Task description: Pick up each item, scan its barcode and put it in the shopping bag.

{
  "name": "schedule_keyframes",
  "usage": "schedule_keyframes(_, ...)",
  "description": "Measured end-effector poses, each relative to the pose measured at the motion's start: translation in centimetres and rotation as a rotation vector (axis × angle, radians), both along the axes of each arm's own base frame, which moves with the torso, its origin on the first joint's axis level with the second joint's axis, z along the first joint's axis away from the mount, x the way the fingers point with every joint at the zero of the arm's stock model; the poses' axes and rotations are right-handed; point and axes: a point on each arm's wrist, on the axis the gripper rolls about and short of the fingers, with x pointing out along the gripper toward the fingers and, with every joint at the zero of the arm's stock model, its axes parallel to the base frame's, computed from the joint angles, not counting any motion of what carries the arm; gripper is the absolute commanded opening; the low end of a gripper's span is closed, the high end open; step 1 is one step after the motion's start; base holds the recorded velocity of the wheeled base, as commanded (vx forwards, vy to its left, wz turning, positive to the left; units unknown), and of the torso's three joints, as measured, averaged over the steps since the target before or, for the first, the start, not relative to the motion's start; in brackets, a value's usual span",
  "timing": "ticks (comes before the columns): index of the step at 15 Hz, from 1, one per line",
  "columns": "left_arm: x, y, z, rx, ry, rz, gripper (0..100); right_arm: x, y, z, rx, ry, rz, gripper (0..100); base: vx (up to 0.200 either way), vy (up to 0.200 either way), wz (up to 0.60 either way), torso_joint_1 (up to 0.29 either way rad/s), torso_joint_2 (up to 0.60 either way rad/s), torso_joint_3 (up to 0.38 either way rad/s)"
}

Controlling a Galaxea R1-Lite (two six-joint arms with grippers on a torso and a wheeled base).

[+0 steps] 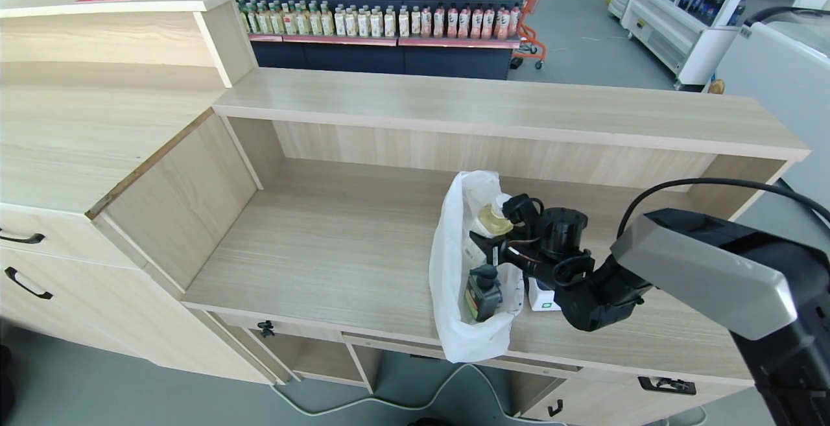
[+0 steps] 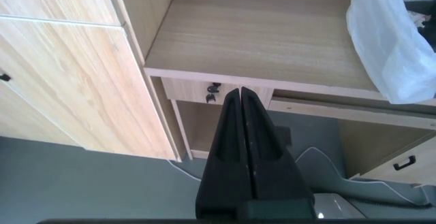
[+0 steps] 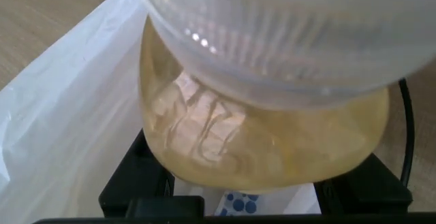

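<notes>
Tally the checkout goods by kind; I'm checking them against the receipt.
Bottles: 2 (clear plastic bottle of yellow liquid, dark black-capped bottle)
Small white carton: 1
White plastic shopping bag: 1
Total: 4

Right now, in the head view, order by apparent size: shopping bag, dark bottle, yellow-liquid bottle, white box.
1. shopping bag
2. dark bottle
3. yellow-liquid bottle and white box: both partly hidden, so unranked.

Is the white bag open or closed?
Open. The shopping bag gapes wide at its mouth: a dark bottle shows inside, and a yellow bottle is at the opening.
</notes>
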Motion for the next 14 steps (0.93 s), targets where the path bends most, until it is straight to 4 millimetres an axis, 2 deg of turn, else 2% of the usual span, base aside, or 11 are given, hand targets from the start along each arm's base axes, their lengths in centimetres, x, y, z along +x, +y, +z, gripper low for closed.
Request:
schedule_keyframes(7,0.0,0.0,0.0,0.0,0.0,0.0,0,0.7,-0.1,-1.7,-0.055,-0.014,-0.002,0,0.0,0.0,0.0,0.0,0.0,0.0)
schedule_keyframes(12,0.0,0.0,0.0,0.0,0.0,0.0,0,0.9,-0.3,-2.0,-0.058,-0.012,-0.007,0,0.0,0.0,0.0,0.0,0.0,0.0)
schedule_keyframes(13,0.0,0.0,0.0,0.0,0.0,0.0,0,0.9,-0.4,-2.0,-0.058,-0.012,-0.007,100,0.0,0.0,0.0,0.0,0.0,0.0)
schedule_keyframes(14,0.0,0.0,0.0,0.0,0.0,0.0,0,0.9,-0.4,-2.1,-0.058,-0.012,-0.009,100,0.0,0.0,0.0,0.0,0.0,0.0)
